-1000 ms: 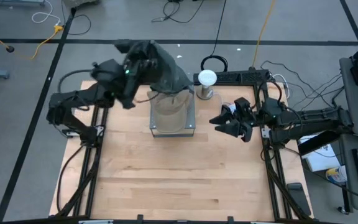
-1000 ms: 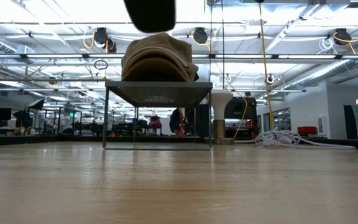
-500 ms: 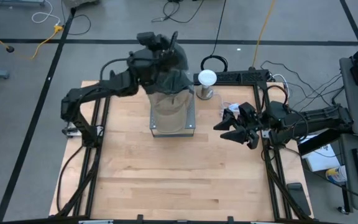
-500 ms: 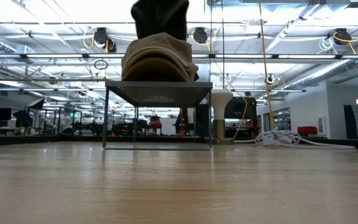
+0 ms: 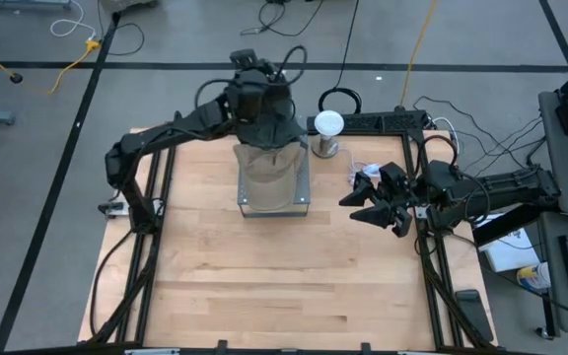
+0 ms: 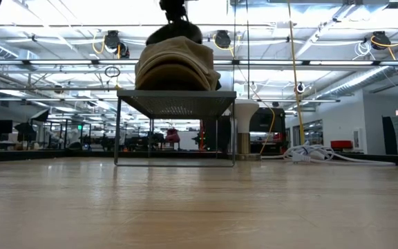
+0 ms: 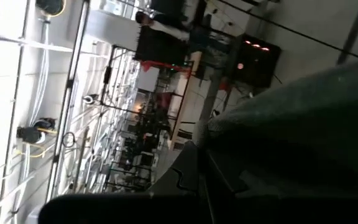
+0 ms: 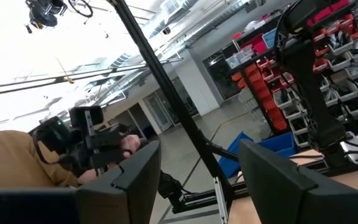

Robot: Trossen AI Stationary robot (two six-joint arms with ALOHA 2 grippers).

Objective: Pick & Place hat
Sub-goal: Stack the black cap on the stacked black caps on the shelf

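The tan hat (image 6: 176, 66) lies crown up on top of a wire rack (image 6: 175, 102) at the far middle of the table. From above the hat (image 5: 276, 126) looks tan; my left gripper holds a second, dark olive hat. My left gripper (image 5: 252, 87) is over the tan hat's far left part, just above its crown (image 6: 175, 31); whether it touches, I cannot tell. In the left wrist view the dark olive hat fills the right side. My right gripper (image 5: 366, 200) is open and empty, high over the table to the right of the rack.
A white round-topped stand (image 5: 328, 124) stands just right of the rack's far corner. Cables and a power strip (image 5: 383, 120) lie along the far right edge. Bare wooden tabletop (image 5: 274, 276) stretches in front of the rack.
My left gripper has swung from the rack's left toward the table's right and far edge and now sits over the tan hat's crown. My right gripper has shifted a little toward the near edge. The tan hat has stayed on the rack.
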